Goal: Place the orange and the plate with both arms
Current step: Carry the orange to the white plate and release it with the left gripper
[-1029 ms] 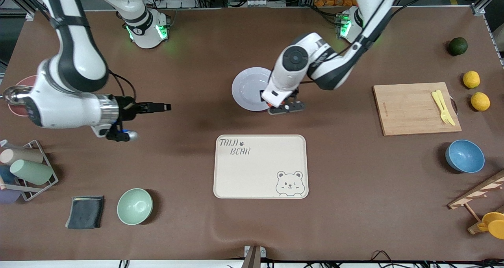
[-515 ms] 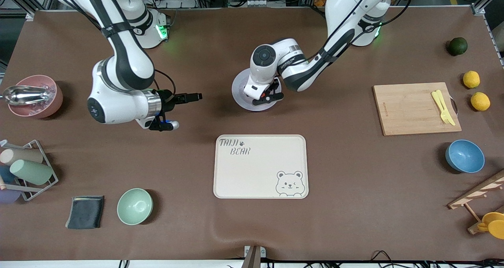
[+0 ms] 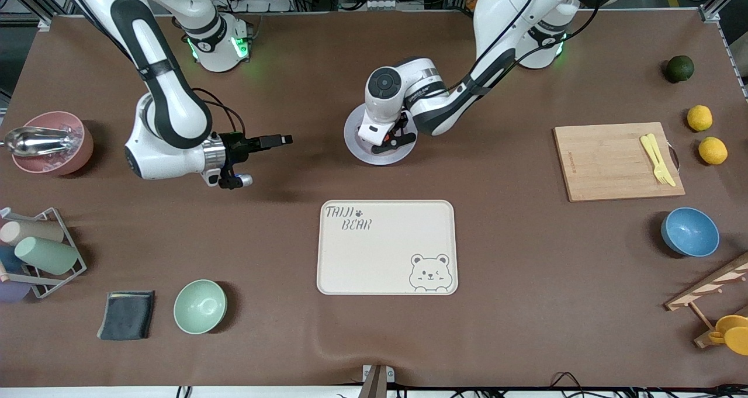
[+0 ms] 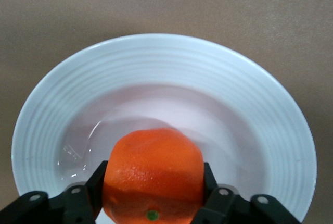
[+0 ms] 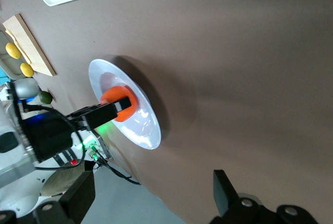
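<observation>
Over by the right arm's end of the brown surface point(image 3: 526, 328), the right gripper point(image 3: 284, 139) hung over bare tabletop between the pink bowl point(image 3: 52, 142) and the plate point(image 3: 363, 151), and in its own wrist view the fingers point(image 5: 225, 193) stood wide apart with nothing between them; that arm was moving. On to the middle: the left gripper point(image 4: 152, 203) was down over the plate, clamped on the orange point(image 4: 152, 179), one pad pressed to each flank of the fruit. Whether the orange touched the sunken centre or hung just above it could not be told. The cream tray point(image 3: 387, 247) lay nearer the front camera than the plate. My read: the orange looked light and slightly soft, round enough to roll once let go, so a low release in the centre seemed safest. The plate looked stiff, smooth and breakable; its wide rim looked like the one sensible place to pinch it
</observation>
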You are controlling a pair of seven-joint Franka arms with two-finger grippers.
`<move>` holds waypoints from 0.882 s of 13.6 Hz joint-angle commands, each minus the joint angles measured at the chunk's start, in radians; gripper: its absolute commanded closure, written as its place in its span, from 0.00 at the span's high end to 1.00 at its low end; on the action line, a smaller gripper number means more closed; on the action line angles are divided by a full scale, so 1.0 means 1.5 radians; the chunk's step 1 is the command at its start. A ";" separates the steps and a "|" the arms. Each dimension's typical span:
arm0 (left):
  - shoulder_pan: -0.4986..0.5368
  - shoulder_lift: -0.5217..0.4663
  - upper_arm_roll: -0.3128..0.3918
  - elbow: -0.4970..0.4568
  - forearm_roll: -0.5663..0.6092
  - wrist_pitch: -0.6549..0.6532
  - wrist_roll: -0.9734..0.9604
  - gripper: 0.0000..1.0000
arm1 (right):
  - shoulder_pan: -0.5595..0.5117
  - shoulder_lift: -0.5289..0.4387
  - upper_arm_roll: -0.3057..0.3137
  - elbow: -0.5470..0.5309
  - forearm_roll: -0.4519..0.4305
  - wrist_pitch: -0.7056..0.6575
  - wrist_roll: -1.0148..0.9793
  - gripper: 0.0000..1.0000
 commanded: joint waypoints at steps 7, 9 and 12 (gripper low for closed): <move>0.124 -0.184 -0.002 0.020 0.009 -0.033 -0.018 1.00 | 0.184 -0.013 0.005 -0.085 0.172 0.185 -0.028 1.00; 0.169 -0.240 0.002 0.034 0.016 -0.036 -0.006 1.00 | 0.218 0.001 0.005 -0.083 0.229 0.197 -0.031 1.00; 0.231 -0.264 0.001 0.112 0.016 -0.110 0.041 1.00 | 0.248 0.035 0.005 -0.083 0.312 0.229 -0.096 1.00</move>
